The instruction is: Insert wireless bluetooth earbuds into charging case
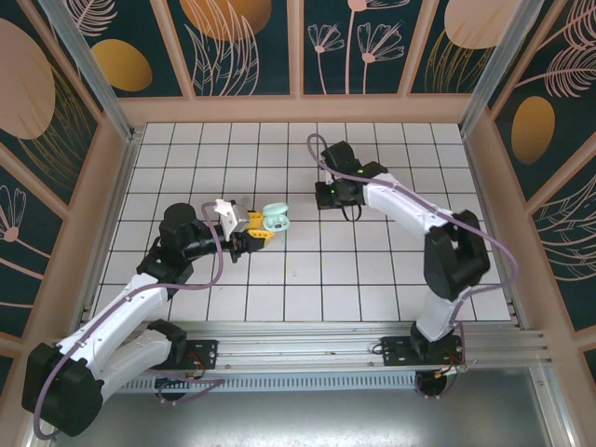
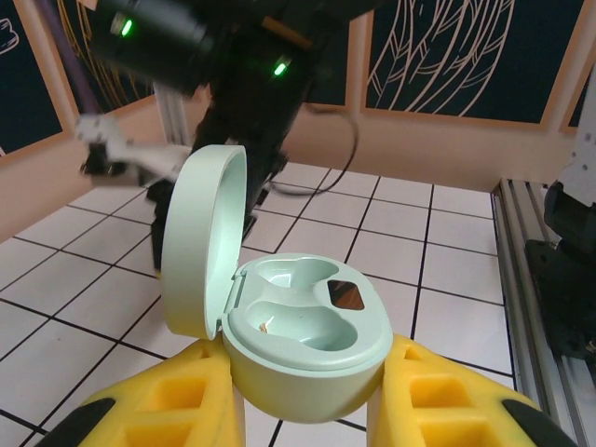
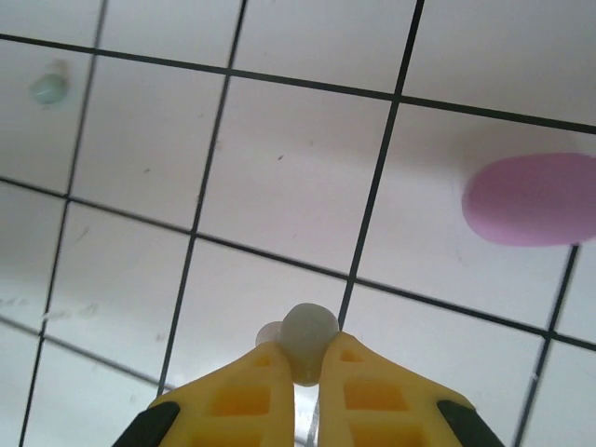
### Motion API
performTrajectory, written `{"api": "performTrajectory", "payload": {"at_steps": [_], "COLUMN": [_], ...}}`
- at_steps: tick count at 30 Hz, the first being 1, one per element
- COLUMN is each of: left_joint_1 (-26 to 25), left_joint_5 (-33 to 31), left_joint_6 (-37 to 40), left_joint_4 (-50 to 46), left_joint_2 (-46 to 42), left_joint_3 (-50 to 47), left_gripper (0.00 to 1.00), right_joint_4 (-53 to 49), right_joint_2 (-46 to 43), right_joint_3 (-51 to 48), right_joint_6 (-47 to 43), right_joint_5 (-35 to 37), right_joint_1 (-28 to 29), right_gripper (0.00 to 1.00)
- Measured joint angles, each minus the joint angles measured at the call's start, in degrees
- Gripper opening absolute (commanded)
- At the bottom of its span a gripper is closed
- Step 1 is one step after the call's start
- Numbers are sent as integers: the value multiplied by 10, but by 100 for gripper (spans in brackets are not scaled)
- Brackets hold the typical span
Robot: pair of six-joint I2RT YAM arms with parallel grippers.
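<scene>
My left tool [image 2: 307,377] is clenched on the mint charging case [image 2: 312,321], gripping its base from both sides. The lid [image 2: 205,237] stands open and upright, and the moulded wells face up. The case is clear of the tabletop [image 3: 279,168]. My right tool [image 3: 308,365] is clenched on one pale earbud [image 3: 308,337], pinched at the yellow fingertips [image 3: 270,363] above the tiles. A second earbud [image 3: 48,88], mint, lies well apart on the tabletop. The blurred pink oval nearby is my right arm's own hose.
</scene>
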Motion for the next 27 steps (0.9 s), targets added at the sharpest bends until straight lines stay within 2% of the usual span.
{"api": "performTrajectory", "payload": {"at_steps": [6,14,27], "left_joint_1": [0,0,0], "left_joint_5": [-2,7,12], "left_joint_6": [0,-3,-9], "left_joint_4": [0,3,4], "left_joint_2": [20,55,96], "left_joint_3": [5,24,39], "left_gripper": [5,5,5], "right_joint_4": [-24,-56,-91], "right_joint_2": [-95,-186,-227], "right_joint_3": [-17,-17,-17], "right_joint_6": [-41,-107,-151], "right_joint_5": [-1,-12,-14], "right_joint_1": [17,83,141], "right_gripper": [9,9,9]}}
